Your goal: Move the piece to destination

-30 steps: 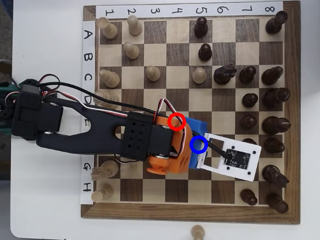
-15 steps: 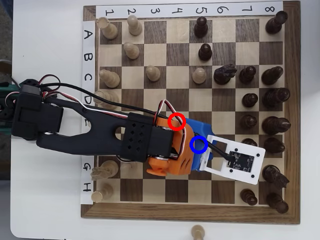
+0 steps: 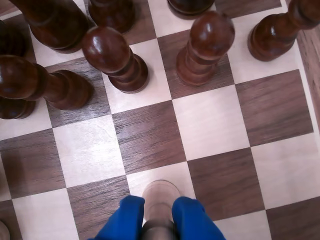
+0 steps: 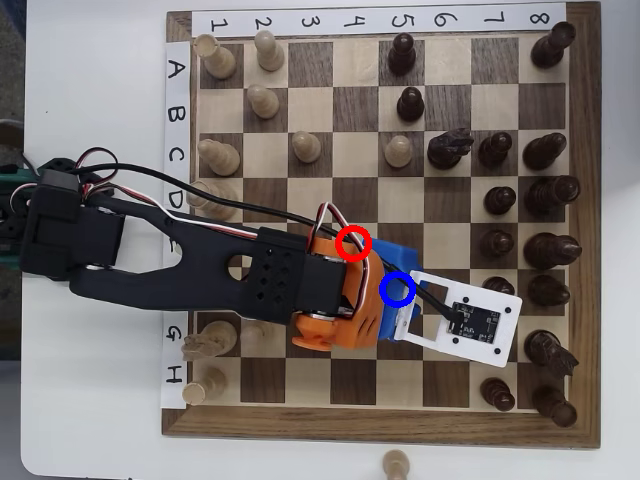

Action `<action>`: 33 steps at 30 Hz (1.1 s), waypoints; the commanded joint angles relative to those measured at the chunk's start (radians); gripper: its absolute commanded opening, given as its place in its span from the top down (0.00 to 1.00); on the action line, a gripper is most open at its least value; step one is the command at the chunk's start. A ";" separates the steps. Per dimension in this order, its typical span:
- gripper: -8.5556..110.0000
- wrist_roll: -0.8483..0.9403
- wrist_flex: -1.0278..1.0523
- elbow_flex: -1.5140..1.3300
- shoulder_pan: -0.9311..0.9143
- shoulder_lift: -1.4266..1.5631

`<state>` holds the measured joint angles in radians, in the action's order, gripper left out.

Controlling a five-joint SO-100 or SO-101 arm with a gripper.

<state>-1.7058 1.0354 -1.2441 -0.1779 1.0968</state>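
In the wrist view my two blue fingers (image 3: 159,220) come up from the bottom edge, clamped on the pale pawn (image 3: 160,200). Its round end pokes out between my fingertips over a light square, right by the corner where a dark square begins. Farther up the board stand dark brown pieces: one fat pawn (image 3: 112,57) to the left, leaning in the lens, and a taller turned one (image 3: 205,47) to the right, with more along the top edge. The squares between them and my fingers are bare.

In the overhead view my black arm (image 4: 180,265) reaches from the left edge across the chessboard (image 4: 380,425), ending in the orange wrist (image 4: 335,320) and the white camera plate (image 4: 465,320). The blue ring (image 4: 397,289) shows just beside the blue part of my wrist, and the red ring (image 4: 353,243) sits up and to its left. The pawn is hidden beneath my wrist here. Pale pieces stand on the left side of the board, dark ones on the right. One pale piece (image 4: 397,464) rests off the board on the white tabletop (image 4: 90,420), at the bottom edge.
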 commanded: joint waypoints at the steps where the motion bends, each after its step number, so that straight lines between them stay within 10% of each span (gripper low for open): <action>1: 0.93 -0.008 -0.048 -0.005 -0.032 0.043; 12: 0.70 -0.115 0.000 0.115 -0.005 0.051; 33: 0.73 -0.071 0.279 0.525 0.087 0.186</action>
<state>-1.7503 1.1781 -1.0830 -0.1381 1.0937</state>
